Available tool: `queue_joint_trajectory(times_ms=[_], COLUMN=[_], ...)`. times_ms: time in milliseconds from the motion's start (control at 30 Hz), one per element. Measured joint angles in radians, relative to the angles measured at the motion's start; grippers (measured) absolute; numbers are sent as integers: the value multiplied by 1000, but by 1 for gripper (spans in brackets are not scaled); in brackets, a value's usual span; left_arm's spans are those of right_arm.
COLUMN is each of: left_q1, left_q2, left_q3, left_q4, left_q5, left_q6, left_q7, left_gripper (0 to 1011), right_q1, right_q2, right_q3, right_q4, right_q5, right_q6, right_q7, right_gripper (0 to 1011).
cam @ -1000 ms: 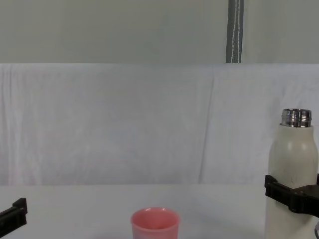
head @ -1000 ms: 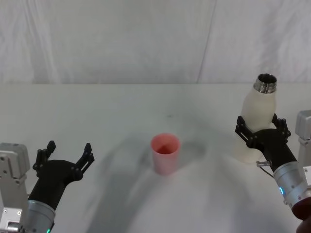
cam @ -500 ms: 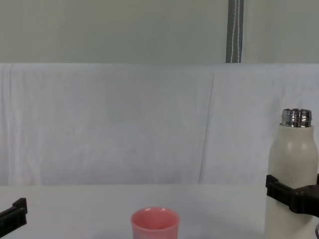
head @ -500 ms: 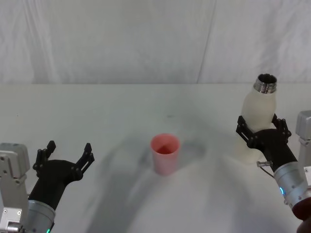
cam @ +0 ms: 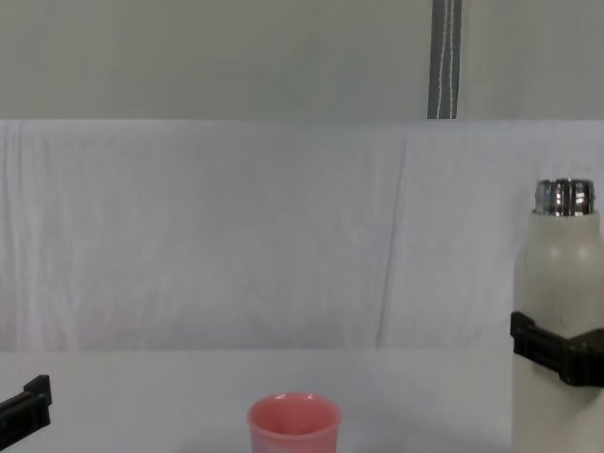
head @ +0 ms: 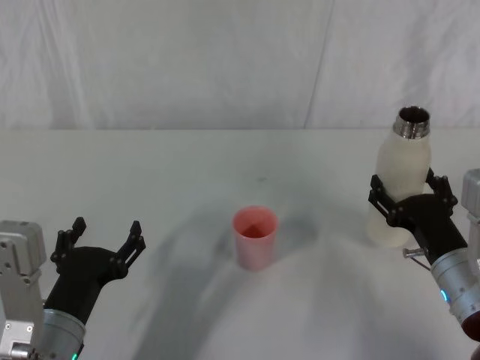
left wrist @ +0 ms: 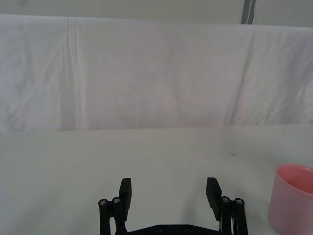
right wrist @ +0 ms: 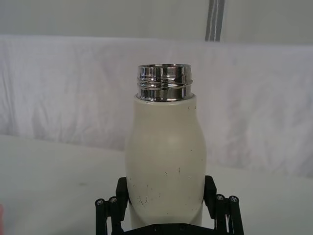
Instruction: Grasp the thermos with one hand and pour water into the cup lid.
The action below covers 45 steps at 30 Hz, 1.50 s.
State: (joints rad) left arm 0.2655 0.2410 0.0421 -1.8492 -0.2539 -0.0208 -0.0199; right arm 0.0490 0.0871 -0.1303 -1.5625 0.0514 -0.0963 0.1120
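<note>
The cream-white thermos with its open steel neck stands upright at the right of the table, and my right gripper is shut around its lower body. From the right wrist the thermos rises straight between the black jaws of that gripper. In the chest view the thermos is at the right edge. The pink cup lid stands upright at the table's middle, well left of the thermos. My left gripper stays open near the front left, holding nothing. The water is out of view.
The table is bare and a white cloth hangs as a backdrop behind it. A grey pole stands beyond the backdrop. From the left wrist the cup lid sits off to one side of the open left gripper.
The right gripper has raised the thermos a little and carried it slightly to the right. The cup lid and the left arm have not moved.
</note>
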Motion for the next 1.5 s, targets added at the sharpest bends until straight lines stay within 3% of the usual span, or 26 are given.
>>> queue_joint_trajectory(times_ms=[400,833,1167,1500], left_q1=[0,0,0,0], left_q2=[0,0,0,0], left_q3=[0,0,0,0], left_q4=[0,0,0,0], left_q5=[0,0,0,0], left_q6=[0,0,0,0], left_q7=[0,0,0,0], left_gripper=[1001,1001,1001,1001], right_q1=[1,29,53,82], right_q2=[26,121,158,188], right_q3=[-2,-89,-158,-248], right_q4=[-48,-139,-156,-112], right_q5=[-20,-298,-434,-567], right_q6=[6,95,103,100], right_q7=[17,-13,5,21], right_gripper=[948,948,948,948])
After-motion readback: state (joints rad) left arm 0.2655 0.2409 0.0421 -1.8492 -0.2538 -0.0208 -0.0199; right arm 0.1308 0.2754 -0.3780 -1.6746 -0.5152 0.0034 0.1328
